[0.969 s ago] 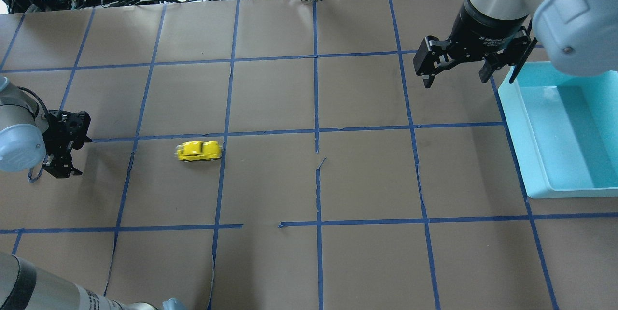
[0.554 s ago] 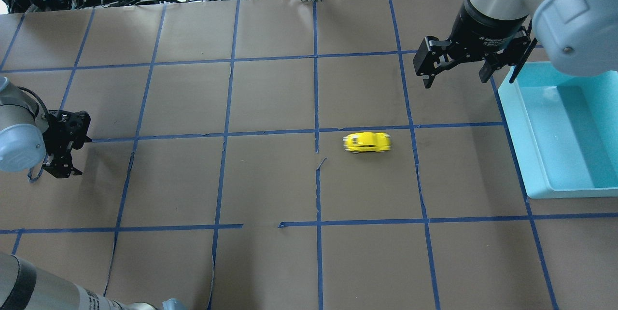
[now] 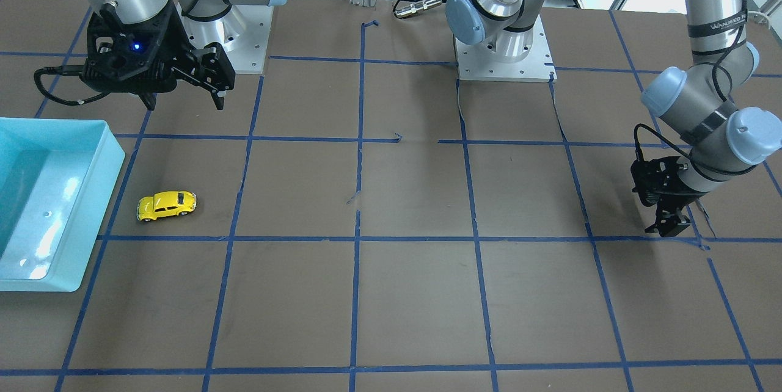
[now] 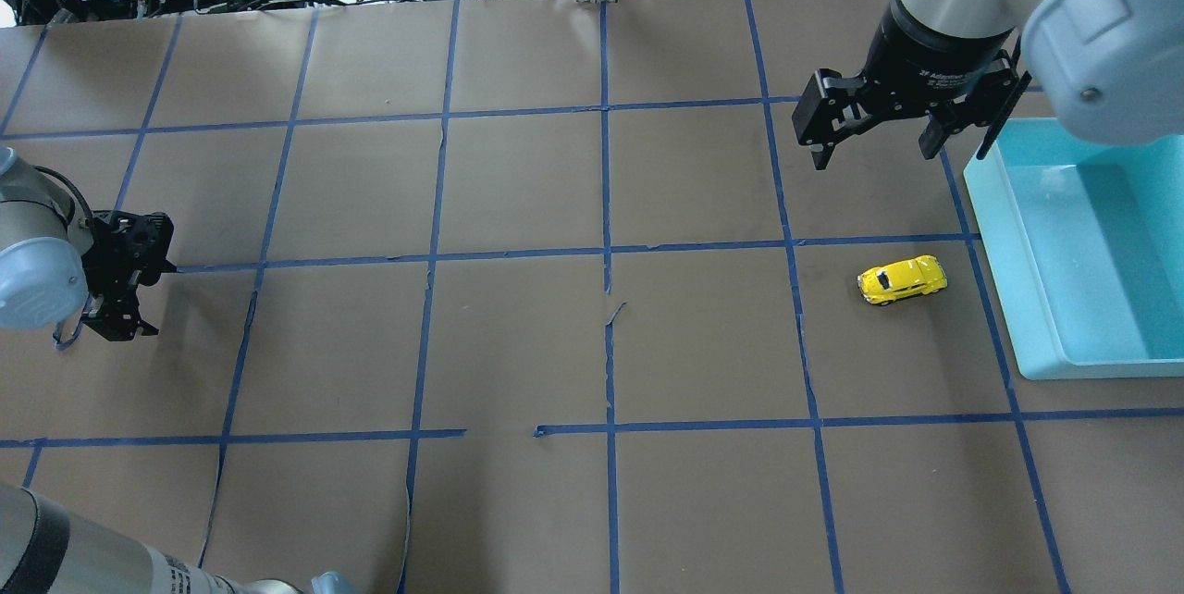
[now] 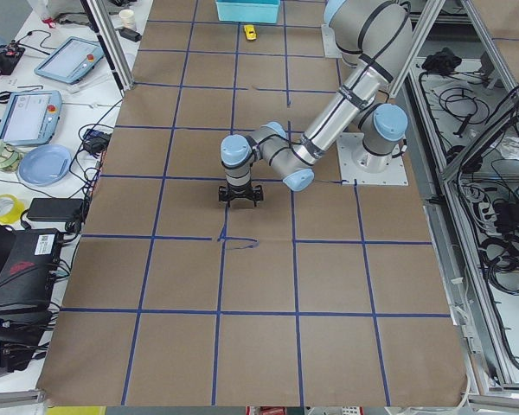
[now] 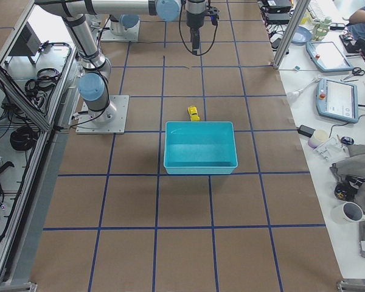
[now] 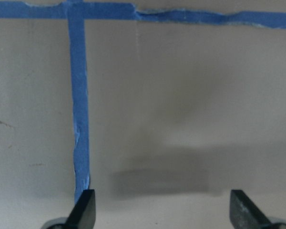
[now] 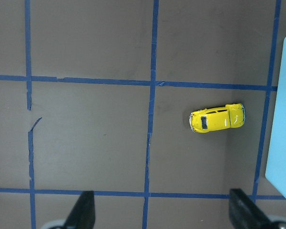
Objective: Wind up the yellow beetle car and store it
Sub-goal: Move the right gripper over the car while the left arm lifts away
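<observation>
Since the earlier frames the yellow beetle car (image 4: 903,279) has been carried by its own run across the table (image 4: 518,187), from the left half to a spot just beside the blue tub (image 4: 1008,270), apart from its wall and slightly angled. Both arms are seen parked as before: the left gripper (image 4: 116,330) is spread wide over bare paper, and the right gripper (image 4: 874,150) is spread wide, raised, holding nothing. A pickup could be spoiled by the glossy rounded body slipping between the fingers, or by a finger catching the nearby tub wall. The gap between car and tub is shown plainly in the right wrist view, whereas only blue tape (image 7: 80,119) and paper are shown in the left wrist view.
</observation>
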Controlling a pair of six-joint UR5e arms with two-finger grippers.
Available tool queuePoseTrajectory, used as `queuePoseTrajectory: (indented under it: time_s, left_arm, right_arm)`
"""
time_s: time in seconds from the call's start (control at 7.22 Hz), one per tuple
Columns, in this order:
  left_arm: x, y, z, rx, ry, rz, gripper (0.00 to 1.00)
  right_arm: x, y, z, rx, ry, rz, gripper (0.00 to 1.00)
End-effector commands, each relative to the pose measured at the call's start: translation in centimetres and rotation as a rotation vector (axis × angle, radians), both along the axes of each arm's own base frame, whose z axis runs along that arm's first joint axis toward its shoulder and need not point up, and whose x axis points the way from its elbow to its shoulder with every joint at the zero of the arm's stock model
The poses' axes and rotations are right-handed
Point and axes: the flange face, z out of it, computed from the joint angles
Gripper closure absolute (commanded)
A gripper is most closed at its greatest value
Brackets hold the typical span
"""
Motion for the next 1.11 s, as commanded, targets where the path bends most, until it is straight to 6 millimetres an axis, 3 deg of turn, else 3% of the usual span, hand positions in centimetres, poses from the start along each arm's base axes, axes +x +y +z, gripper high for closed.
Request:
queuePoseTrajectory:
  time_s: [0.0,0.28,0.55,0.69,0.97]
  left_arm:
    - [0.0,0.0,0.0,-0.002,0.000,-0.001,0.00]
    - [0.0,-0.1,0.1,-0.007,0.001,0.002,0.00]
    - [-2.5,-1.0,3.1,-0.067,0.016,0.112,0.00]
    - [-5.9,-2.2,5.0,-0.073,0.012,0.111,0.00]
    - [-11.4,-4.5,11.6,-0.038,0.025,0.232,0.00]
  right_arm:
    - [-0.2,-0.4,-0.3,-0.003,-0.001,0.010,0.00]
    - [-0.8,-1.7,-2.6,0.051,-0.004,0.090,0.00]
    - [-4.3,-2.5,-3.2,0.062,-0.025,0.469,0.00]
    - [-6.8,-3.6,-3.6,0.039,-0.026,0.600,0.00]
    - [-10.7,-4.7,-8.7,0.063,-0.038,0.884,0.00]
